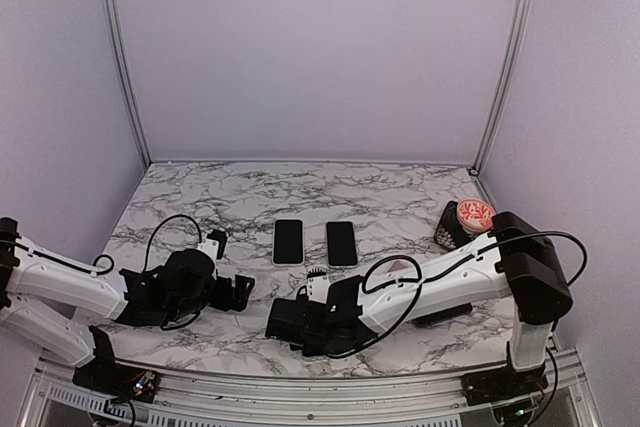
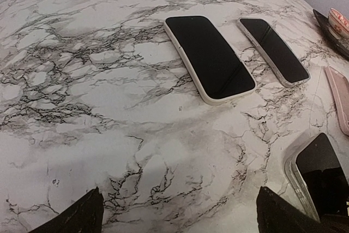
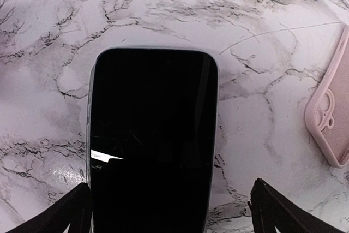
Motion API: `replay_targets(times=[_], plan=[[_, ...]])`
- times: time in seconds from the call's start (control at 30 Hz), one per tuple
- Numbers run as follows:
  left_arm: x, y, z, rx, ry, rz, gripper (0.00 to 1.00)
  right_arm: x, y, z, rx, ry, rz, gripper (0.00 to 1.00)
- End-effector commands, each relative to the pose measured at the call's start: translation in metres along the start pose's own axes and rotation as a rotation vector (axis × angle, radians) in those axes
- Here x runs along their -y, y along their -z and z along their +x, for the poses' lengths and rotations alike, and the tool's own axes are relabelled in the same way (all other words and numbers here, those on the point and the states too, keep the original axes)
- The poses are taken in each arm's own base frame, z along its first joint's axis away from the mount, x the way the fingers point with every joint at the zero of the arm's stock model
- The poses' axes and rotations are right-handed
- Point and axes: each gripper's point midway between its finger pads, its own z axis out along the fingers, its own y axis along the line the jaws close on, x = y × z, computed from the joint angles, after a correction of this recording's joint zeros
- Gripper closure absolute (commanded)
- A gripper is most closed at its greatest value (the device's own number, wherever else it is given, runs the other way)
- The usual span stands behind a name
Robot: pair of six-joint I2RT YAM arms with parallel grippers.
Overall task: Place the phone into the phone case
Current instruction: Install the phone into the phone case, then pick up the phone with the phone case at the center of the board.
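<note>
Marble-patterned table (image 1: 200,207) under pale walls. Near its front edge the phone (image 3: 152,140) lies face up with a clear rim showing along its top and left side, which I take for the phone case (image 3: 89,124). It looks seated in the case, though its lower end is out of sight, so I can't swear every corner is snapped home. The right claw (image 3: 170,200) hangs over it, jaws spread wide to either side, gripping nothing. The left claw (image 2: 177,211) is likewise released, over bare marble nearby. Further back lie a white-cased phone (image 1: 288,241) and a second phone (image 1: 341,243); a pink case (image 3: 330,129) sits off to the right. To my eye the job is not done yet, with more than a press on the corners left.
</note>
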Motion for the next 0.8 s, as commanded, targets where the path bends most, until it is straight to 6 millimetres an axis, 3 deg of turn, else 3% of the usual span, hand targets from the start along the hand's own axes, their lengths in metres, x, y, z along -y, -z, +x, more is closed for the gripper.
replay_targets(times=[0.0,0.17,0.27,0.53,0.77], plan=[[0.007,0.004,-0.018,0.044,0.001,0.015,0.01,-0.008,0.029,-0.01,-0.098,0.059,-0.086,0.02],[0.009,0.01,-0.025,0.06,0.013,0.025,0.01,-0.009,0.044,0.004,-0.254,0.079,-0.159,0.01],[0.009,0.013,-0.029,0.071,0.014,0.027,0.01,-0.016,0.043,0.006,-0.281,0.069,-0.195,0.01],[0.009,0.018,-0.029,0.071,0.025,0.044,0.01,-0.02,0.011,0.005,-0.315,0.078,-0.173,0.01],[0.009,0.019,-0.029,0.071,0.027,0.049,0.01,-0.028,-0.008,0.02,-0.364,0.109,-0.155,0.01]])
